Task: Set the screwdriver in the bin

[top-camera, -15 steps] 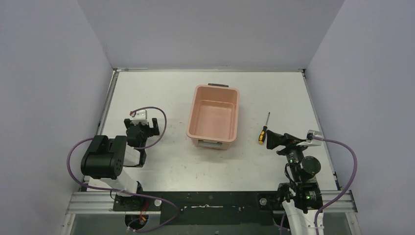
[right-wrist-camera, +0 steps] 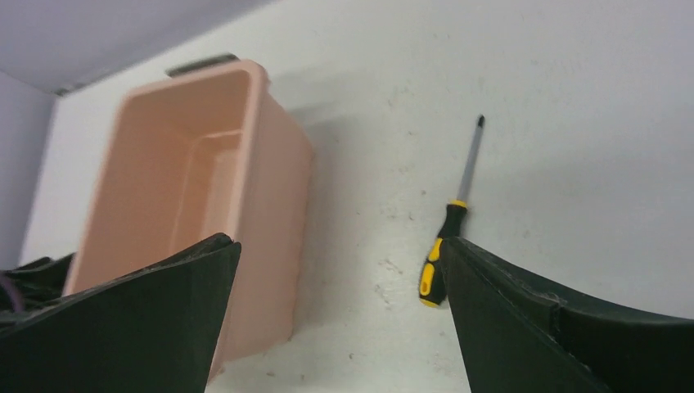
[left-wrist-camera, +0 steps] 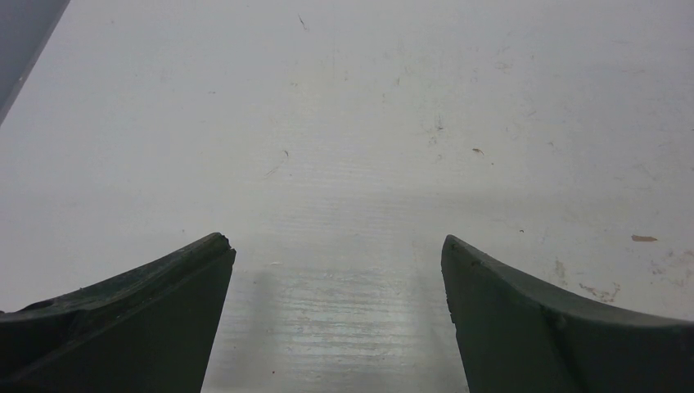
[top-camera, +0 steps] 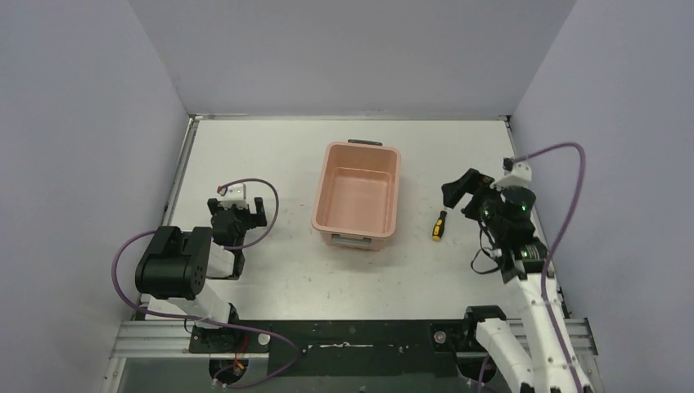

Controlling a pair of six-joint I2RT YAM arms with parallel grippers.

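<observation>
3 plain grey walls (top-camera: 352,49) are seen enclosing a white table (top-camera: 270,147), scuffed and flecked. The bin (top-camera: 358,201) is set mid-table. The right arm is stretched forward and raised; the right gripper (right-wrist-camera: 334,242) is held above the screwdriver (right-wrist-camera: 446,237), jaws spread wide, nothing gripped. The left arm is folded, the left gripper (left-wrist-camera: 337,239) low over the table, jaws likewise apart. The screwdriver lies flat right of the bin, apart from it, tip toward the far wall.

A white tabletop (top-camera: 278,278) fills the middle of the frame, evenly lit, faintly scuffed and speckled up close. Plain pale lavender-grey panels enclose it: a back wall (top-camera: 352,49) across the top, a left wall (top-camera: 74,123) and a right wall (top-camera: 622,98). A metal rail (top-camera: 164,340) runs along the bottom edge.
</observation>
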